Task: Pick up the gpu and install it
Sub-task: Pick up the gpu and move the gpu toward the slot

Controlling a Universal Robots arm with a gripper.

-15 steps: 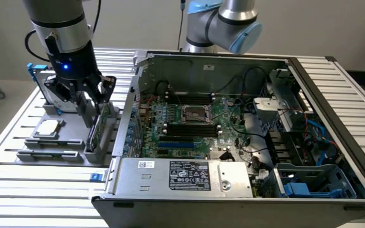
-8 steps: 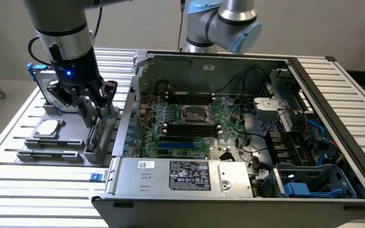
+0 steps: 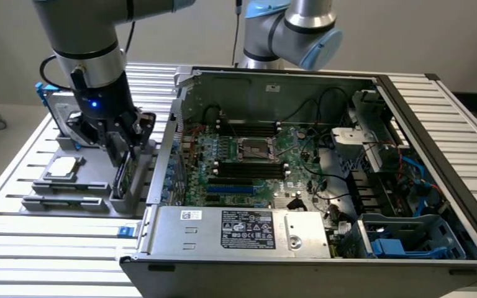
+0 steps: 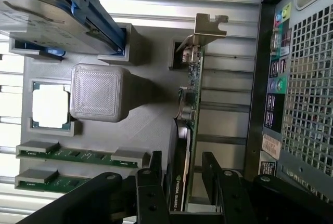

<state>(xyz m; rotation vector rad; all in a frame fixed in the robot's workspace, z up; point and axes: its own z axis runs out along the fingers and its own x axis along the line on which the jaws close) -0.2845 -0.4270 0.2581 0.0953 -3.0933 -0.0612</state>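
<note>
The gpu (image 3: 123, 180) (image 4: 190, 104) stands on its long edge in a slot of the grey holder (image 3: 89, 205) (image 4: 151, 94), which lies on the slatted bench (image 3: 23, 248) at nine o'clock of the open computer case (image 3: 437, 155) in the exterior view; its silver bracket (image 4: 208, 26) is at the end farthest from the gripper, and in the wrist view the card's green edge and dark cooler run straight between the two fingers. The gripper (image 3: 122, 158) (image 4: 182, 157) is down over the card's near end; its jaws stand wide, one finger on each flat side of the gpu, with a thin gap showing on either side, so the card is straddled and not clamped. The gpu is not in the case; the motherboard (image 3: 247, 155) lies bare inside it, with the labelled power supply (image 3: 238, 230) at six o'clock of the board. In the holder, by the exterior view, the square CPU chip (image 3: 63, 166) (image 4: 50, 106) sits at nine o'clock of the gpu; two memory sticks (image 3: 60, 194) (image 4: 78, 155) lie at about eight o'clock; the hard drive in its blue frame (image 3: 52, 99) (image 4: 52, 11) stands at eleven o'clock. A second arm (image 3: 292, 31) rises behind the case at twelve o'clock.
</note>
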